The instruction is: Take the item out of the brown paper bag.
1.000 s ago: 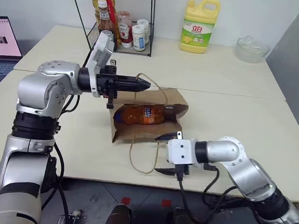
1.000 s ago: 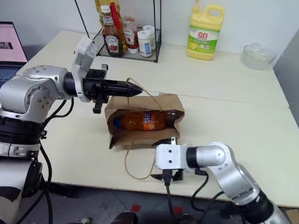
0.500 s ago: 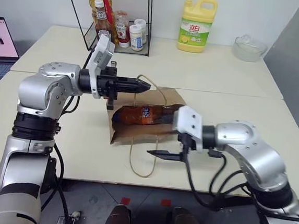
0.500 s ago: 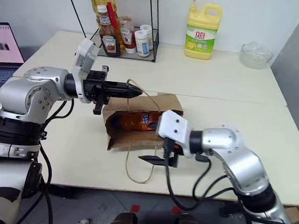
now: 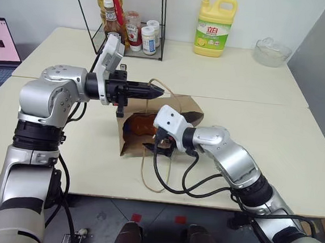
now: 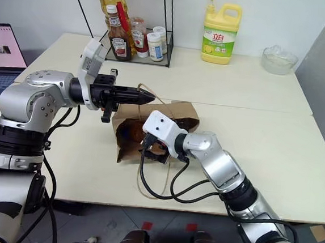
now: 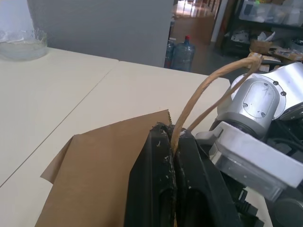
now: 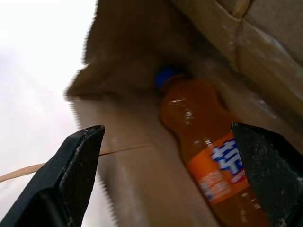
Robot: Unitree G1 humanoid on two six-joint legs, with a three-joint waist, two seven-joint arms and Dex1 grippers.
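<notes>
One bag (image 5: pixel 191 109) holds one orange bottle (image 8: pixel 208 151). The left gripper (image 5: pixel 158 90) pinches one cord handle (image 7: pixel 203 90); the right gripper (image 8: pixel 165 175), spread wide, reaches inside.

Head pair overhead, wrist views close-in

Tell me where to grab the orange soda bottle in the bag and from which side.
Grip the orange soda bottle across its labelled mid-body, coming in through the brown paper bag's open mouth. It lies on its side, blue cap deep inside, so the wide body is nearest. The right claw is open at the mouth; the left claw is shut on the handle.
</notes>
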